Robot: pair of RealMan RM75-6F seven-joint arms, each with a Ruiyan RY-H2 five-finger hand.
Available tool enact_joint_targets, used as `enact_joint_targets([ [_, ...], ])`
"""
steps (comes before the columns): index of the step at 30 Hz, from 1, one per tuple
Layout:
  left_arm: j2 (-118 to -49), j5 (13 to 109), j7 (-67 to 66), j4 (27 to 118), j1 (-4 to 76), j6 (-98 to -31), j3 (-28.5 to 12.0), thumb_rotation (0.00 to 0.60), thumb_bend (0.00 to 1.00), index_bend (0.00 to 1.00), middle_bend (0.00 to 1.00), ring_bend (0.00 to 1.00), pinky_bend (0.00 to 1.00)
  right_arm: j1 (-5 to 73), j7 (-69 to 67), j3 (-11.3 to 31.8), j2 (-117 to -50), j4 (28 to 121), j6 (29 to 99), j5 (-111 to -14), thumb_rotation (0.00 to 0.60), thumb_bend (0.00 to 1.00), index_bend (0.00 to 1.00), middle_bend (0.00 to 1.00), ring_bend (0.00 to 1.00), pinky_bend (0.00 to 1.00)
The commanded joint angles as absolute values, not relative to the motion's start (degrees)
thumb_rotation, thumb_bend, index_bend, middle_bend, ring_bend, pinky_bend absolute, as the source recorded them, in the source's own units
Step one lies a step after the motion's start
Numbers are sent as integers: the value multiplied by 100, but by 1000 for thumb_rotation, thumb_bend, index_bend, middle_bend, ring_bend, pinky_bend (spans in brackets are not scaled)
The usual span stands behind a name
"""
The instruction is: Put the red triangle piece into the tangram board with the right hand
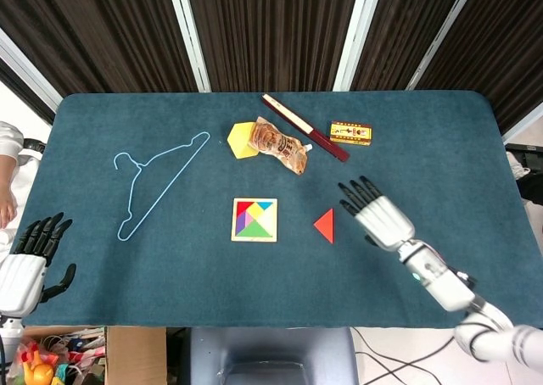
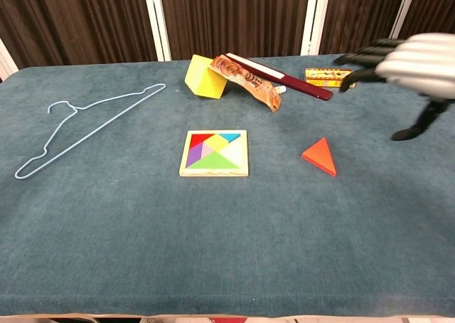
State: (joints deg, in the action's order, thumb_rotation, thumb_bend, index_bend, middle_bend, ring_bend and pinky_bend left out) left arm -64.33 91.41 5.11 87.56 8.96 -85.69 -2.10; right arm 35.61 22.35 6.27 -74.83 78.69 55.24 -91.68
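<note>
The right robot hand hovers open, fingers spread, above the desk, near the red triangle piece beside the tangram board.

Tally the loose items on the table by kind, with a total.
Tangram items: 2, tangram board, red triangle piece
Hanger: 1
Yellow block: 1
Snack pouch: 1
Dark red stick: 1
Small box: 1
Total: 7
</note>
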Motion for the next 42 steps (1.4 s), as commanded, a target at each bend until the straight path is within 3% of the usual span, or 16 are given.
enact_joint_targets([
  [1,-6440,9102,498,8744,887,-8591,-230,600,457,0,0,0,76,3870,2242,560,-7875,7373,5154,-9232,600,276,387,0,0,0],
  [10,-6437,9065,501,8722,832,-8663,-221,600,457,0,0,0,74,4226,2388,414,-8340,6701,4731,-9182,600,297,411,0,0,0],
  [29,-6403,9037,623,8695,821,-8702,-243,600,457,0,0,0,74,4625,3220,425,-8713,6660,4161,-8577,600,327,384,0,0,0],
  [42,-6393,9041,652,8687,829,-8701,-245,600,457,0,0,0,74,4720,3453,343,-8822,6631,4119,-8337,600,354,448,0,0,0],
])
